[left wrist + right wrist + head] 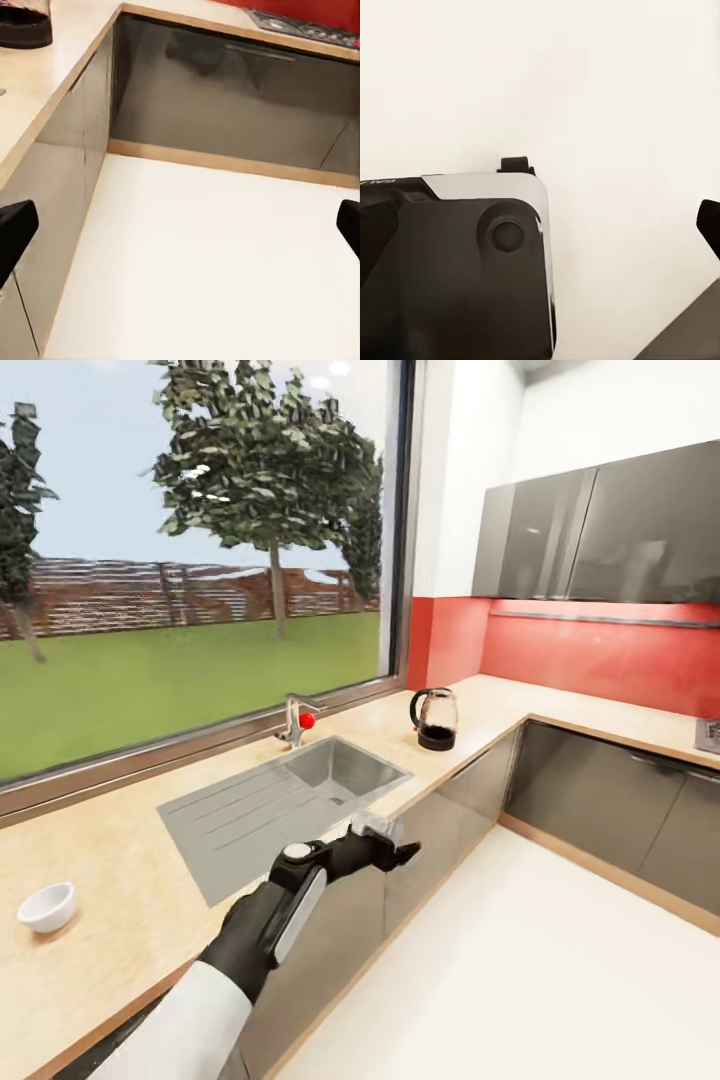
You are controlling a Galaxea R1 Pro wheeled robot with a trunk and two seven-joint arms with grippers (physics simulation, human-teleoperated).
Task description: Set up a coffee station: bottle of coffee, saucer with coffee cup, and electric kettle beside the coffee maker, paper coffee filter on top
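Observation:
The electric kettle (437, 718), clear glass on a black base, stands on the beige countertop (120, 840) right of the sink, near the corner. Its base shows in the left wrist view as well (22, 26). A small white cup (46, 907) sits on the counter at the far left. My left gripper (392, 847) reaches out past the counter's front edge, in front of the sink and short of the kettle. It is open and empty (180, 225), black fingertips (15, 232) wide apart over the floor. My right gripper (540, 225) hangs open over the floor beside my own base.
A steel sink (300, 795) with drainboard and a faucet (296, 720) lies under the big window. Dark grey cabinet fronts (600, 800) run along both legs of the L-shaped counter. A cooktop (300, 26) sits on the right leg. White floor (520, 980) spreads to the right.

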